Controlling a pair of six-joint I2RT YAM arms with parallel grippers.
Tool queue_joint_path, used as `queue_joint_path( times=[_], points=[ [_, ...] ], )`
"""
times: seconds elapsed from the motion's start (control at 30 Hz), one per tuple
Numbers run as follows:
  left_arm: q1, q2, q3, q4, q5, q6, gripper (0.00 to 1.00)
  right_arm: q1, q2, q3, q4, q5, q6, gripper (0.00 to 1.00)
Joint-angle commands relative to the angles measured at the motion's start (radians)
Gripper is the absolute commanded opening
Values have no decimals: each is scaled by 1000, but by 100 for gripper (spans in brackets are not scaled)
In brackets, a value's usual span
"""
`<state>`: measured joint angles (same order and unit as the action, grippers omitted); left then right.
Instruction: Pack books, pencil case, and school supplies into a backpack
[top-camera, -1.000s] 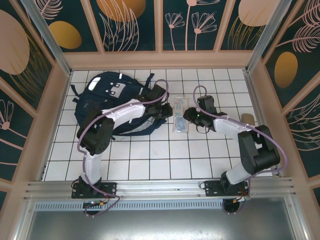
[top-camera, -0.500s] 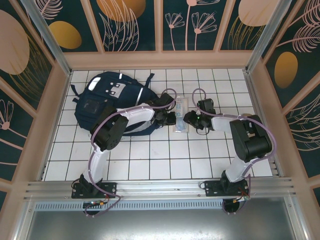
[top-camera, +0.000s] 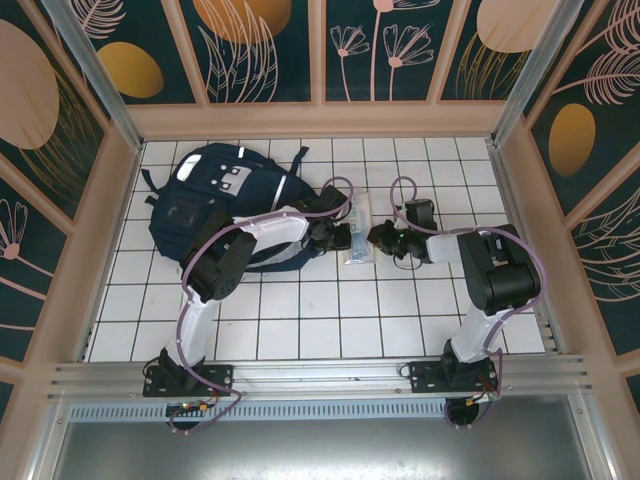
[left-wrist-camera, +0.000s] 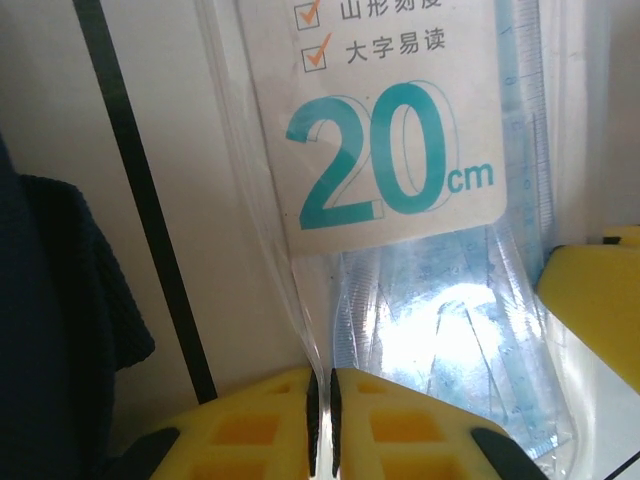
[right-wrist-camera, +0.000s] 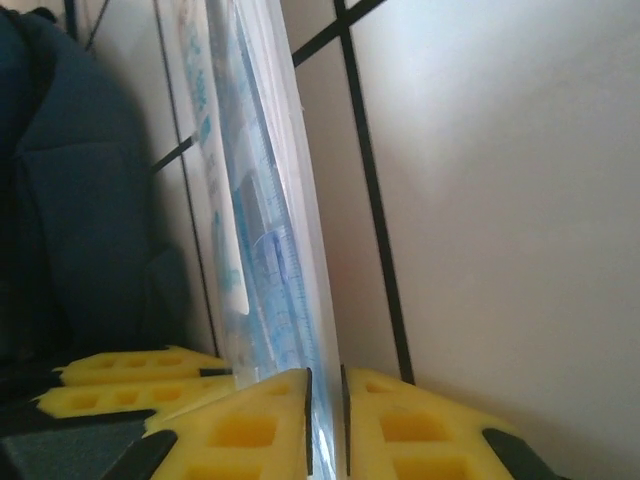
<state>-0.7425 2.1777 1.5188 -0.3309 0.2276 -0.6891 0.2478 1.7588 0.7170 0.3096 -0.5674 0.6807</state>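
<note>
Two robot arms meet over a clear packet (top-camera: 358, 222) near the middle of the white-tiled desk (top-camera: 300, 300), each gripping one long side of it. The left gripper (top-camera: 344, 231) reaches in from the backpack's side, and its wrist camera shows its yellow fingers (left-wrist-camera: 250, 420) pressed together on the packet's (left-wrist-camera: 400, 250) thin plastic edge. The right gripper (top-camera: 376, 238) comes from the opposite side. Its own yellow fingers (right-wrist-camera: 400, 420) are likewise pinched onto the packet (right-wrist-camera: 270, 250), which is seen nearly edge-on. Inside the plastic are a white card with teal print (left-wrist-camera: 385, 120) and a blue ruler (left-wrist-camera: 522, 130). The navy backpack (top-camera: 210, 195) lies just to the left of the packet on the desk, with its dark fabric at the edge of both wrist views (left-wrist-camera: 50, 330) (right-wrist-camera: 80, 200).
</note>
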Motion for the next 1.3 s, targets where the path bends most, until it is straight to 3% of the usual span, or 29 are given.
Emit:
queue_joint_path(
  times=[0.0, 0.07, 0.4, 0.67, 0.83, 0.97, 1.27],
  points=[
    [-1, 25, 0, -57, -27, 24, 16, 2, 5, -16, 62, -133, 0, 13],
    [0, 21, 10, -76, -34, 33, 16, -2, 3, -13, 51, -136, -7, 0],
    [1, -142, 142, -229, -120, 121, 24, -21, -148, -53, -20, -80, -12, 0],
    [34, -271, 204, -376, -336, 219, 33, -32, -283, -88, -82, -45, -13, 0],
    [74, -237, 191, -460, -560, 269, 35, -33, -330, -96, -86, -50, 6, 0],
    [78, -188, 164, -482, -655, 303, 36, -30, -352, -100, -88, -54, 16, 0],
    [79, -108, 120, -459, -661, 326, 46, -16, -368, -112, -77, -55, 38, 0]
  ],
)
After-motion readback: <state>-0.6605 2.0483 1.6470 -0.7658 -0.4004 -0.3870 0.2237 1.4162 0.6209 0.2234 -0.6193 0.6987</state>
